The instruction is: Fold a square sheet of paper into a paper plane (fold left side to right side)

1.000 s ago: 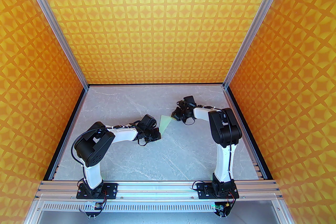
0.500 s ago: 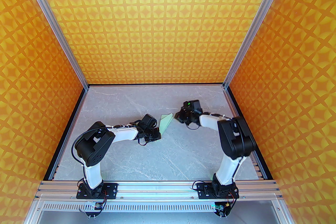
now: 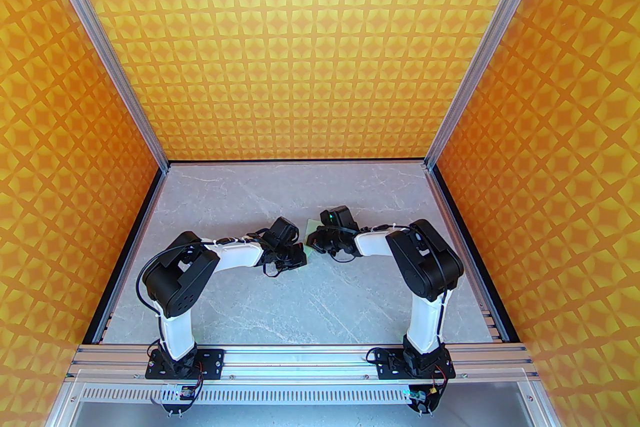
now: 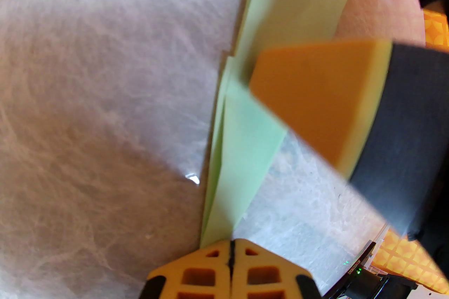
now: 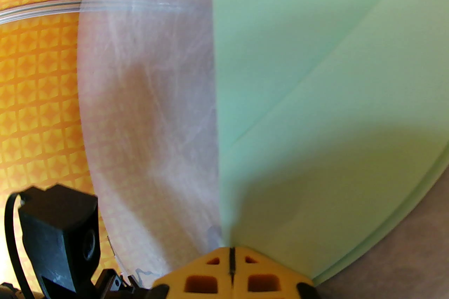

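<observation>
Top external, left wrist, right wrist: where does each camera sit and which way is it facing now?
Top external: above and behind the bases, facing down-forward at the table; both whole arms, left gripper and right gripper flanking the folded paper.
Left wrist: on that wrist, looking past its shut fingers along the paper; the right gripper's orange pad reaches over it.
Right wrist: on that wrist, looking past its shut fingers over the paper's broad end.
Shared: both wrist views show the paper.
</observation>
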Controlling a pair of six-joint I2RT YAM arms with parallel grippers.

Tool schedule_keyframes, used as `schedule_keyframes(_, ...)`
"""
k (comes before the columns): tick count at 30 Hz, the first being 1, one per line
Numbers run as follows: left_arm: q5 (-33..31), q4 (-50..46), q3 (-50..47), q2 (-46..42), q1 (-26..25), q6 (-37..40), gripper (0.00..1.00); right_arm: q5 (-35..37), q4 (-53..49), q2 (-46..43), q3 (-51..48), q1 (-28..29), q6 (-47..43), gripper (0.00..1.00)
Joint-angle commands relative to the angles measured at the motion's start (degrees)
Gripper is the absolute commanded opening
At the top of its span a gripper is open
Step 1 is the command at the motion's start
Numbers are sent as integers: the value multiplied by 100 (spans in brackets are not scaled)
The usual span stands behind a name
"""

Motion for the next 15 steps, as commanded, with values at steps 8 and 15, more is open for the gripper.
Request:
schedule_keyframes(8, 70, -884, -944, 228, -199, 82, 0, 653, -689, 201, 94, -245, -335, 0)
schedule_keyframes(15, 135, -652, -1586, -207, -197, -42, 0, 549, -652, 247, 192, -262, -345, 0)
